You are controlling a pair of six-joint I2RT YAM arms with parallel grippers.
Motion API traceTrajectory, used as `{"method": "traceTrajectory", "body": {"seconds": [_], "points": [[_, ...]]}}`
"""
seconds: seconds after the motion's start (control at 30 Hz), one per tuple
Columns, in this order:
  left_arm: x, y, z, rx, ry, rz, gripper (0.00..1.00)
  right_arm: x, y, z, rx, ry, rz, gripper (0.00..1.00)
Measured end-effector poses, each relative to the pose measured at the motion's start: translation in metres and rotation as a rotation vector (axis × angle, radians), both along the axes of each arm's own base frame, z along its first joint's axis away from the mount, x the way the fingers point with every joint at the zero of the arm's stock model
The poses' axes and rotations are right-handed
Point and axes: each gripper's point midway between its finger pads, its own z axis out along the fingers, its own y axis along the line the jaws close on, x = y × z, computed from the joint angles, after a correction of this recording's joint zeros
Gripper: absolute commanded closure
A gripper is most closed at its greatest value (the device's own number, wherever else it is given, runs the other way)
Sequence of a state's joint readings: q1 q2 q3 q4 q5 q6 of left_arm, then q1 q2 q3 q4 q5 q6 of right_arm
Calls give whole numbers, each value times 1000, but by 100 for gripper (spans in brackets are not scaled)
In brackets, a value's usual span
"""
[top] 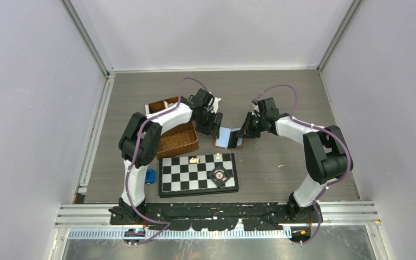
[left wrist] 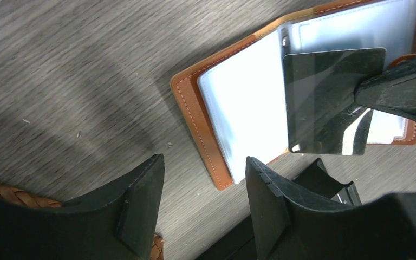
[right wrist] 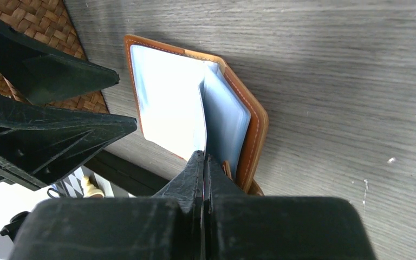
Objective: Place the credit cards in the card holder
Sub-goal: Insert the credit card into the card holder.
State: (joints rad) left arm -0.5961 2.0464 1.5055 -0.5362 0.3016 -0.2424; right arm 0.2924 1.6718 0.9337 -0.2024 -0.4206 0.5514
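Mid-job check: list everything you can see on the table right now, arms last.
card holder: one, tan-brown with pale pages, lying open on the table between the two grippers.
credit card: one visible, dark glossy face, held on edge over the open pages.
wicker basket: one, brown, left of the card holder, under the left arm.
chessboard: one, black and white, nearer the arm bases than the card holder.
chess pieces: a few, small and pale, at the board's far edge.
blue object: one, small, left of the chessboard; too small to identify.
table: one, grey wood grain.
left gripper: open, empty, on the basket side of the card holder.
right gripper: shut on the credit card.
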Motion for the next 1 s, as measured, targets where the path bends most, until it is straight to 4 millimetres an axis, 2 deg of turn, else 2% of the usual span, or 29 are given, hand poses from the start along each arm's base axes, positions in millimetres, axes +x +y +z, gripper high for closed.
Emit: {"method": "traceTrajectory", "body": {"seconds": [0.13, 0.63, 1.0], "points": [[0, -1, -10, 8, 27, 22, 48, 4, 1, -4, 0, 3, -1, 100], [11, -7, -14, 3, 34, 62, 74, 15, 0, -11, -6, -3, -14, 99], [14, -5, -15, 19, 26, 70, 80, 24, 3, -17, 6, -16, -14, 100]]}}
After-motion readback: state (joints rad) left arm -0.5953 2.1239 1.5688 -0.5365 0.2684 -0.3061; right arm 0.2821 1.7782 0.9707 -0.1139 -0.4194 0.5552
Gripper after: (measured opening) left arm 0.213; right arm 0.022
